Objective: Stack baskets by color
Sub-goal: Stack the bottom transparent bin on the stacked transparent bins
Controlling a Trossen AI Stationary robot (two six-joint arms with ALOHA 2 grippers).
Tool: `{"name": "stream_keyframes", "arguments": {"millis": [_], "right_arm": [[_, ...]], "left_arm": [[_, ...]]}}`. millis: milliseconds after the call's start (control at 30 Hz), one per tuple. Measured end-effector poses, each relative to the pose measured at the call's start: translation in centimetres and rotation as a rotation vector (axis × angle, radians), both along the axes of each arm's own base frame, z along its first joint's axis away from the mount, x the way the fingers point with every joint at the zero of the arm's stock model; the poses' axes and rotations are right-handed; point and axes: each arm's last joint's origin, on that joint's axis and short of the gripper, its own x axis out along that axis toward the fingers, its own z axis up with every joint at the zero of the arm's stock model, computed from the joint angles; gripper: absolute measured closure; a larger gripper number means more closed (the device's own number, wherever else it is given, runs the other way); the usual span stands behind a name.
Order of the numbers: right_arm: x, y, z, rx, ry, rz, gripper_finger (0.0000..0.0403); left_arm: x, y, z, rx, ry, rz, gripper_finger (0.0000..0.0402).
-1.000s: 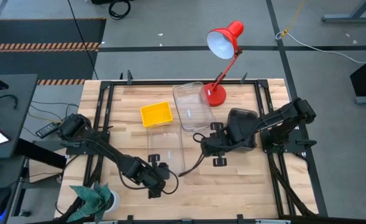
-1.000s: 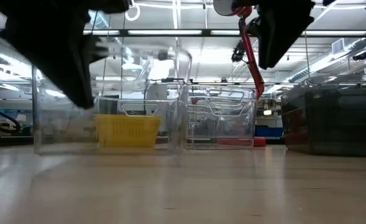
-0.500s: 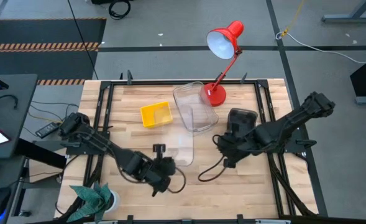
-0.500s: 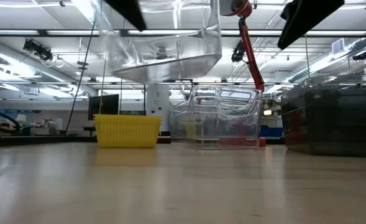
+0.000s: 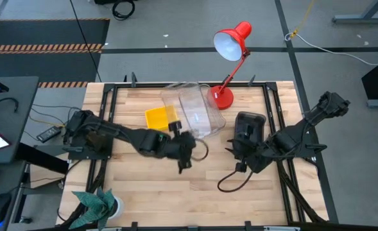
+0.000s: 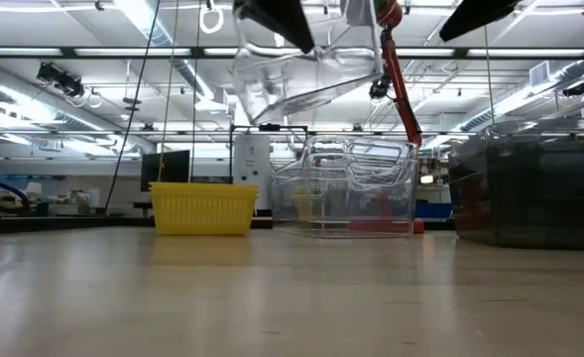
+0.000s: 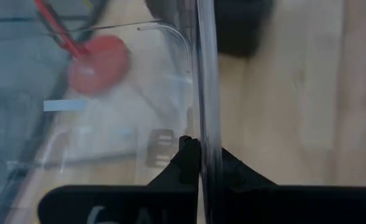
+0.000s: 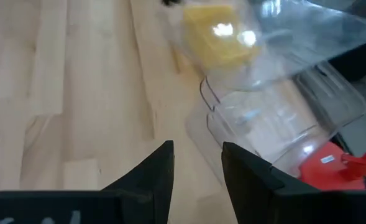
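Carrying a clear basket (image 5: 187, 110) through the air, tilted, pinched by its rim in the closed left gripper (image 5: 182, 142), just above the second clear basket (image 5: 205, 115) resting beside the red lamp (image 5: 227, 64). Waiting with the right gripper (image 5: 240, 154) open near the dark grey basket (image 5: 249, 125). Needing, by judgement, levelling and lowering to nest squarely; yellow basket (image 5: 158, 117) sitting alongside.

I see a bright yellow basket (image 5: 160, 117), ribbed sides in the low view. Two clear see-through baskets: one in the air (image 5: 190, 110), one on the table (image 6: 346, 188). Smoky dark grey basket (image 5: 249, 125) on the right. Red lamp (image 5: 230, 45) w/ white inside the shade. Table (image 5: 144, 186) is pale wood planks, black frame. Arms black. Teal plant (image 5: 94, 202) at the front left corner.
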Motion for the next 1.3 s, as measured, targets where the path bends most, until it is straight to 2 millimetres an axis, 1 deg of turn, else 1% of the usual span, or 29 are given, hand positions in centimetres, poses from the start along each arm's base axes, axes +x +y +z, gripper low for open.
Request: {"name": "stream_keyframes", "arguments": {"millis": [167,400,567,700,833,867,1067,1200,1300], "right_arm": [[-0.3,0.4,0.1,-0.03,-0.033,-0.017,0.0263],[-0.5,1.2,-0.1,-0.081,-0.095,-0.067,0.0263],[-0.4,1.4,-0.4,-0.092,-0.082,-0.069,0.0263],[-0.6,1.3,-0.5,-0.101,-0.083,-0.084,0.0263],[-0.7,1.3,-0.6,-0.097,-0.082,-0.091,0.0263],[-0.8,1.2,-0.8,-0.1,-0.078,-0.093,0.0263],[-1.0,1.0,-2.1,-0.118,-0.05,-0.098,0.0263],[-1.0,1.0,-2.1,-0.118,-0.05,-0.098,0.0263],[-1.0,1.0,-2.1,-0.118,-0.05,-0.098,0.0263]], "left_arm": [[1.4,2.5,0.6,-0.008,-0.106,0.053,0.0392],[2.8,6.3,-0.2,-0.15,-0.177,0.116,0.0392],[3.8,7.8,-1.5,-0.188,-0.157,0.117,0.0391],[4.9,8.3,-2.7,-0.22,-0.156,0.075,0.0391],[5.5,8.4,-4.4,-0.24,-0.089,0.052,0.0394],[5.6,8.4,-4.6,-0.253,-0.087,0.045,0.0394],[5.4,8.3,-4.7,-0.273,-0.061,0.037,0.0394],[5.3,8.2,-4.6,-0.34,-0.06,0.008,0.0393],[5.2,8.1,-4.7,-0.354,-0.038,-0.003,0.0393]]}}
